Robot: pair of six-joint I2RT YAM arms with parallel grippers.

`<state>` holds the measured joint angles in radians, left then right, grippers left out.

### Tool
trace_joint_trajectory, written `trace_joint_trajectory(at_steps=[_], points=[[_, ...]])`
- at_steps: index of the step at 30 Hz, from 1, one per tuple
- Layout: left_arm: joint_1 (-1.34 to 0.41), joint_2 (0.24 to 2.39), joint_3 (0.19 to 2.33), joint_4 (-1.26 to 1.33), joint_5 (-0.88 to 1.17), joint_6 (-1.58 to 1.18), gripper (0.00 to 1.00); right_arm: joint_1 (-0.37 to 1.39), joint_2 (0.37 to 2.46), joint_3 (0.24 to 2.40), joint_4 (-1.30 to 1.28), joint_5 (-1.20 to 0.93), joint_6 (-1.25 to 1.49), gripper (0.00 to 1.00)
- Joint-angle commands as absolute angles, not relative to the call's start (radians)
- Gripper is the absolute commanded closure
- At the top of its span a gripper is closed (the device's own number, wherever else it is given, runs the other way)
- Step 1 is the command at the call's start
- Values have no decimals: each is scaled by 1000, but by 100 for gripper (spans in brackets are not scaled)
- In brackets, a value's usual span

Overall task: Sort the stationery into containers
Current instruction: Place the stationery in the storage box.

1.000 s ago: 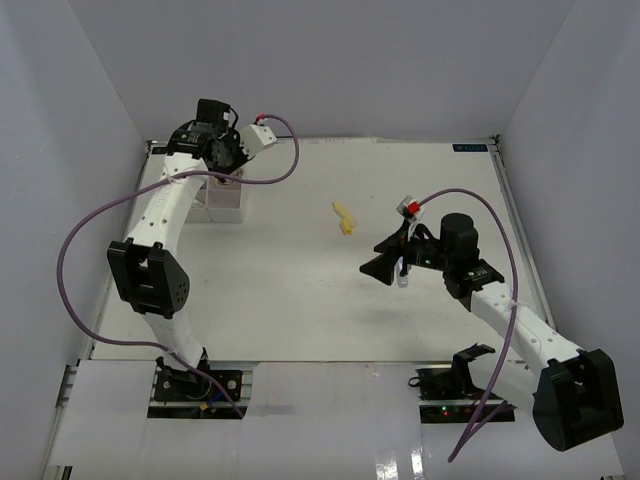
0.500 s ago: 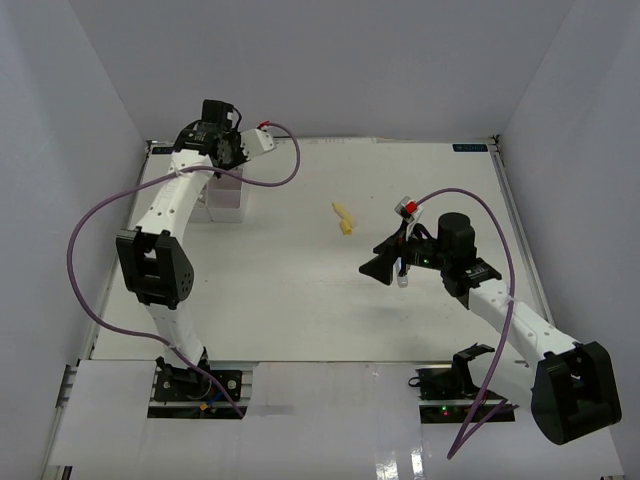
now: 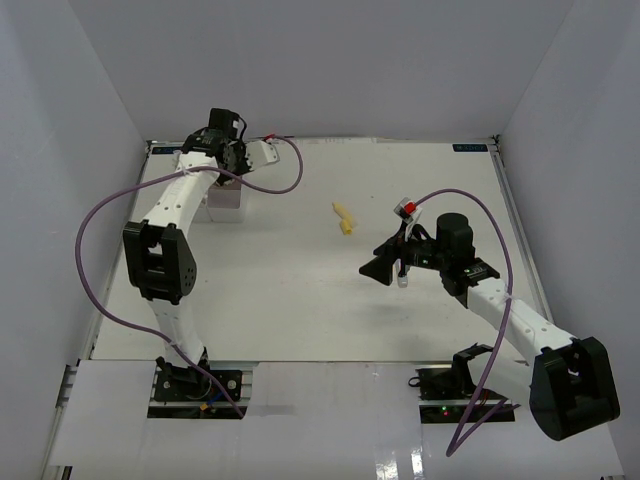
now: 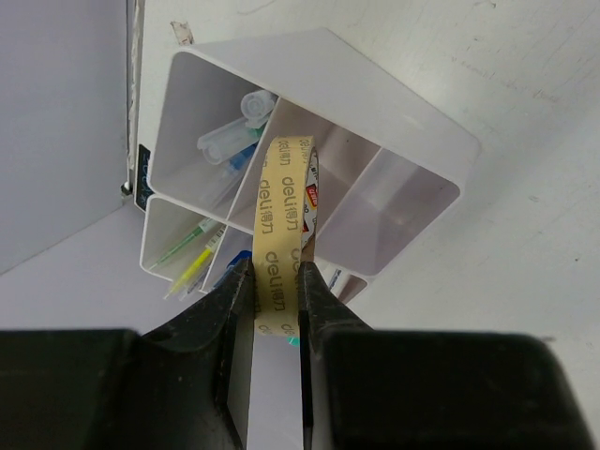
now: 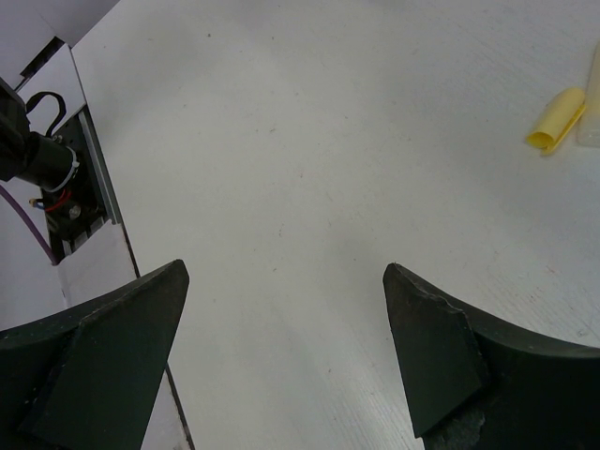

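Tan tape ring (image 4: pixel 286 187) is clamped in the left claw (image 4: pixel 277 281). The two black fingers (image 4: pixel 230 328) press on its flat sides, w/ the ring standing on edge btwn them. It has "deli" printed on it over & over.

From the left wrist cam, the ring hangs right over the white tray (image 4: pixel 375 112), in line w/ a thin wall btwn two boxes. Can't tell if it touches that wall. The box at 10 o'clock from the ring has clear & blue pens (image 4: pixel 230 141) in it. The box at 8 o'clock has yellow & green pens (image 4: pixel 192 258). The big box at 3 o'clock looks bare inside.

From the top cam, the tray (image 3: pixel 225 197) sits at abt 10 o'clock on the table (image 3: pixel 300 300), near the far left corner. The left claw (image 3: pixel 232 170) is over it.

The right claw (image 3: pixel 385 262) is at abt 3 o'clock on the table. Its fingers are wide apart & hold nothing. In its own cam the claw (image 5: pixel 283 272) has only bare table btwn the tips.

One yellow thing (image 3: pixel 344 219) lies alone near the middle of the table, a bit toward 12 o'clock. It's at abt 11 o'clock from the right claw, near but not touching. In the right wrist cam it (image 5: pixel 557 120) shows at 2 o'clock, w/ a pale thing (image 5: pixel 592 103) just beside it, cut off by the edge.
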<state>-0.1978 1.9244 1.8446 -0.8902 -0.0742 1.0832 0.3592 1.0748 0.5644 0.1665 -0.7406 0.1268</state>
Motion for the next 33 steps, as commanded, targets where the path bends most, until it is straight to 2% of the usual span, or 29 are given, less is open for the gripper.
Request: trace_joint_trajectory(at_steps=[1,8,11,12,16,22,27,33], points=[[-192,1924,1824,-839,-97,1120,84,351,1077,560,206,-752,121,9],[-192,1979,1844,-782,-106,1124,74,351,1078,555,204,-775,121,9],[-192,1982,1839,-758,-107,1127,63,351,1086,557,206,-782,121,9],[-192,1982,1832,-750,-115,1127,55,350,1088,558,204,-784,121,9],[-192,1974,1821,-712,-123,1131,35,350,1091,560,206,-790,126,9],[-192,1944,1830,-674,-114,1092,16,350,1106,578,203,-816,146,9],[-192,1873,1874,-634,-13,938,10,348,1068,592,183,-737,158,9],[-193,1691,1807,-458,127,559,6,347,1022,655,39,-465,150,10]])
